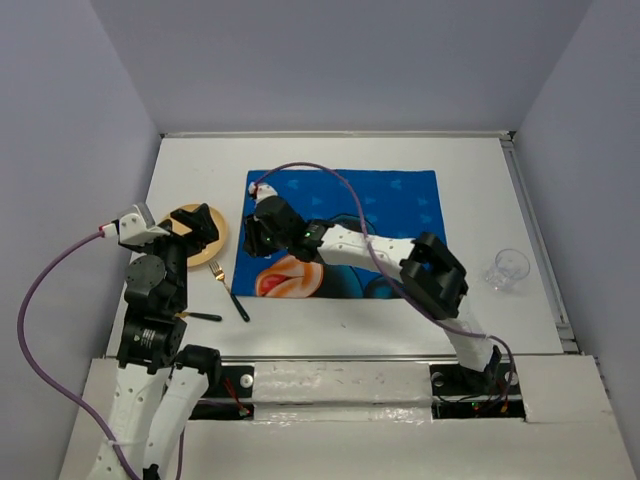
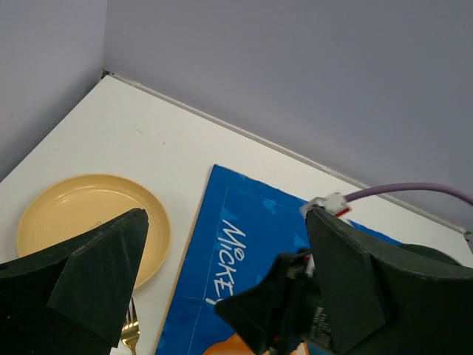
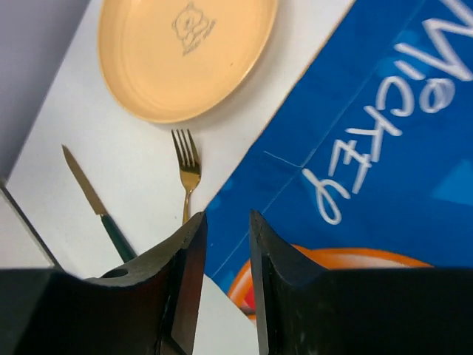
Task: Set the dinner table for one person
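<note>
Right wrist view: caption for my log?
Right gripper, narrowly open, above the blue placemat's edge; yellow plate, fork and knife on the white table.

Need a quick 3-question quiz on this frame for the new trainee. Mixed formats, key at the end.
1. Fill in: the tines of the fork point toward the ____.
2. True or false: the plate lies on the blue placemat.
3. Which item stands alone to the right of the placemat? A) glass B) fork C) plate

Key
1. plate
2. False. It lies on the bare dinner table, left of the placemat.
3. A
</note>
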